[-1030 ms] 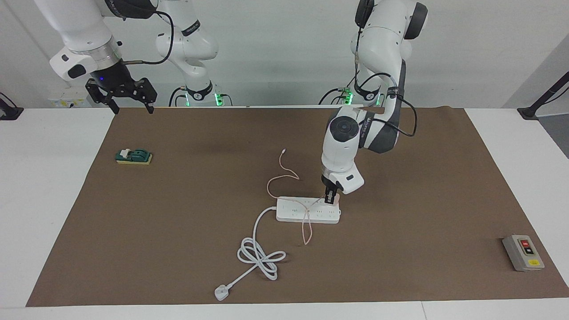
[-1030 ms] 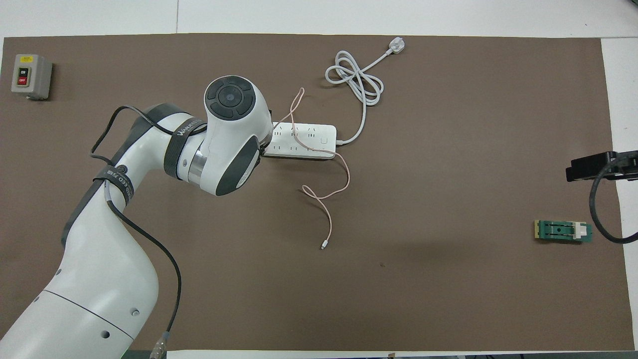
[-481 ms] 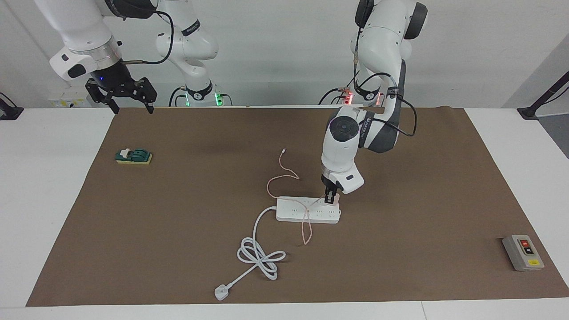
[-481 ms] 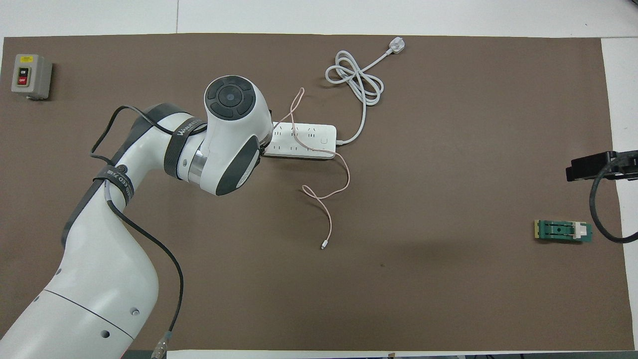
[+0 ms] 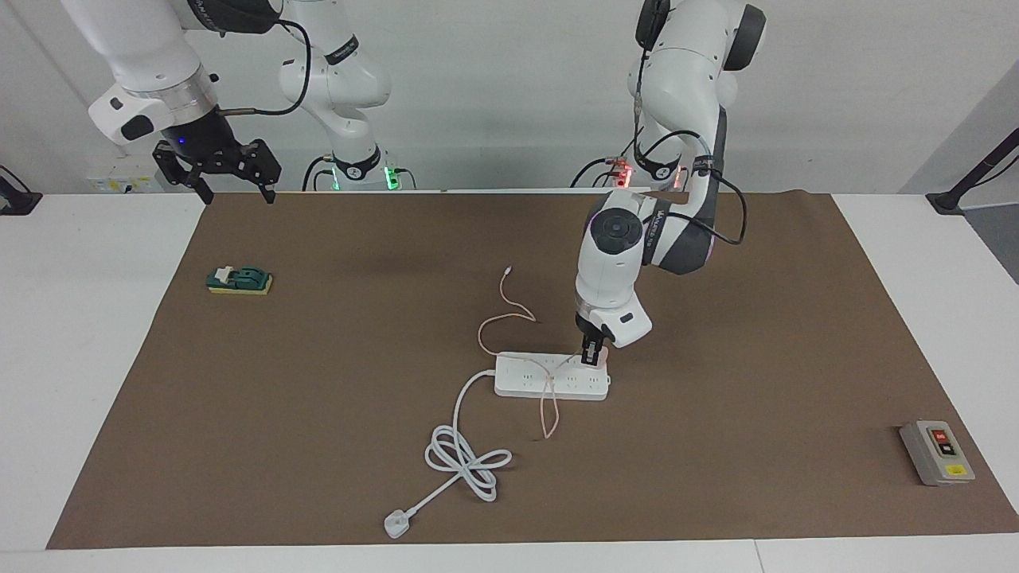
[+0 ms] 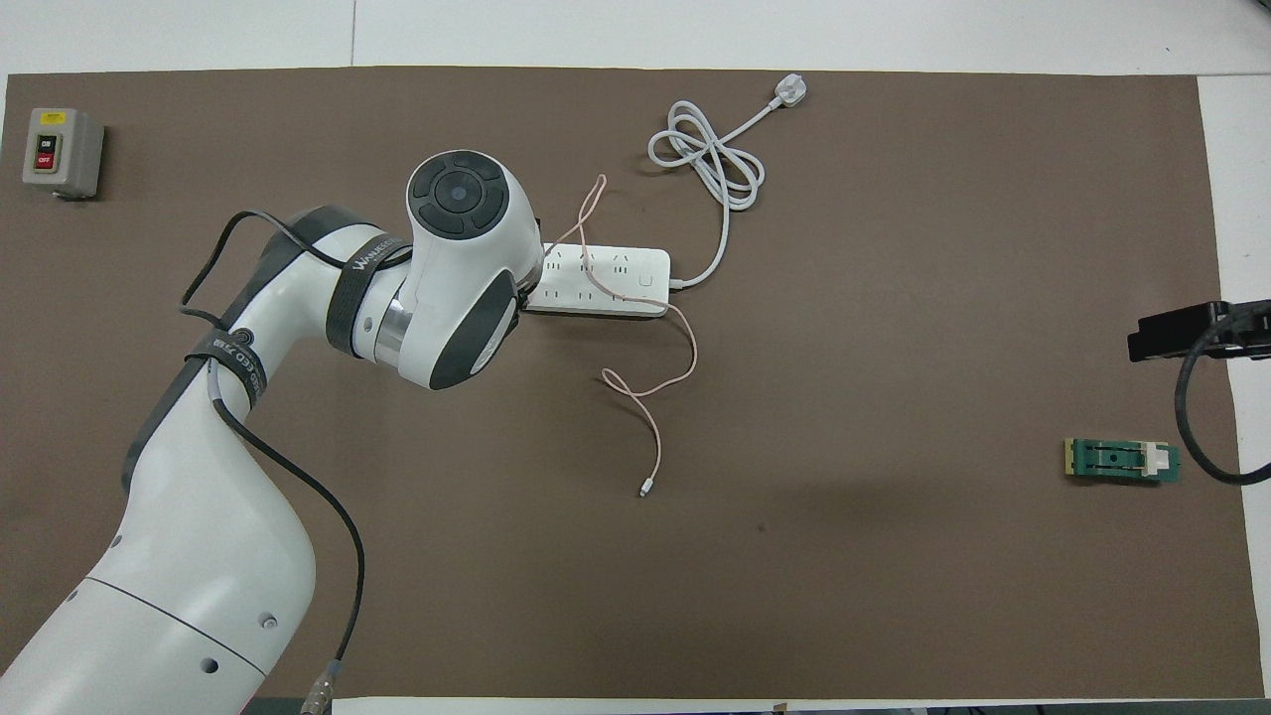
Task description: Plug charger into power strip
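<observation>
Left gripper [image 5: 591, 357] is down on the power strip [image 5: 541, 383] at its end toward the left arm, fingers narrow around the pink charger [image 5: 603, 356], which sits on that end; the wrist hides it from overhead. Pink cable [image 5: 547, 398] crosses the strip. Strip lies mid-mat [image 5: 318, 446]; its white cord [image 5: 466, 458] coils toward the mat's edge farthest from the robots. Grey switch box [image 5: 937, 452] and green block [image 5: 240, 280] lie at opposite ends. Right gripper [image 5: 236, 188] waits raised, wide open. Nothing has shifted since the earlier frame.
</observation>
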`<state>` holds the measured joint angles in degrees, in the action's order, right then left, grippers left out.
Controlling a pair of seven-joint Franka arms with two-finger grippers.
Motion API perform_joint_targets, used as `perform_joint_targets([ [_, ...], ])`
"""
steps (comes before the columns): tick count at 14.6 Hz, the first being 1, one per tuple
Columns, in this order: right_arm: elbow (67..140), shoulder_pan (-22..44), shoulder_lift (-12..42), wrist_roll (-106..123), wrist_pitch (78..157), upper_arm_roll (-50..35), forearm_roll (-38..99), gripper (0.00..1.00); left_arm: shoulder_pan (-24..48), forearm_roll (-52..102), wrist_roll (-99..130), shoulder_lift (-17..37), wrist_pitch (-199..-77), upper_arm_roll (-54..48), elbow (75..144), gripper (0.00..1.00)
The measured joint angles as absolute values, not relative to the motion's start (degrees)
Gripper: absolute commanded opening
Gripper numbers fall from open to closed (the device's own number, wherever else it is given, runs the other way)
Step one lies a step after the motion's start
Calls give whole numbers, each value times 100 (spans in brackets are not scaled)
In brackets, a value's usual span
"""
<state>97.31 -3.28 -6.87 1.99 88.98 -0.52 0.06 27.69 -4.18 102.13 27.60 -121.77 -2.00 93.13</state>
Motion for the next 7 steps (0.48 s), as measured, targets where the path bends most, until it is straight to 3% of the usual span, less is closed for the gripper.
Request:
perform_joint_targets([
  [1,9731,-330,-687,199,8898,-52,6,100,2769,-418,10197,2762,-12177,-202,9313,100],
  [4,9731,-343,-687,199,8898,-48,6,100,2646,-407,9536,2809,-12473,-146,9428,100],
  [7,9731,-344,-687,199,8898,-45,6,100,1581,-264,8305,3059,-12935,-247,9639,100],
])
